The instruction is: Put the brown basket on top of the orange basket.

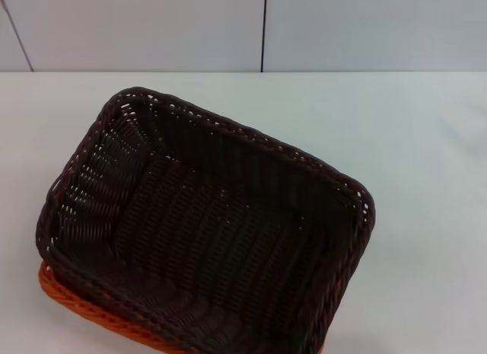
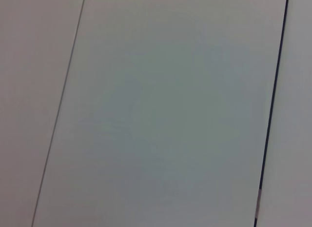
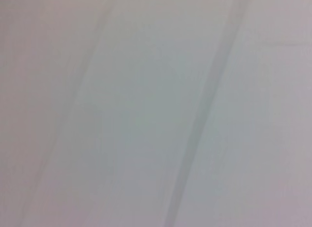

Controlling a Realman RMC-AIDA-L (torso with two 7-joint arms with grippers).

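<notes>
The brown basket (image 1: 205,224) sits nested on top of the orange basket (image 1: 84,308) on the white table, at the near left of the head view. Only a strip of the orange basket's rim shows below the brown basket's near left edge. The brown basket is empty and turned at an angle to the table edge. Neither gripper shows in any view. The left wrist view and the right wrist view show only pale panels with seams.
The white table (image 1: 411,179) stretches around the baskets to the right and behind. A white panelled wall (image 1: 342,27) with dark vertical seams stands at the table's far edge.
</notes>
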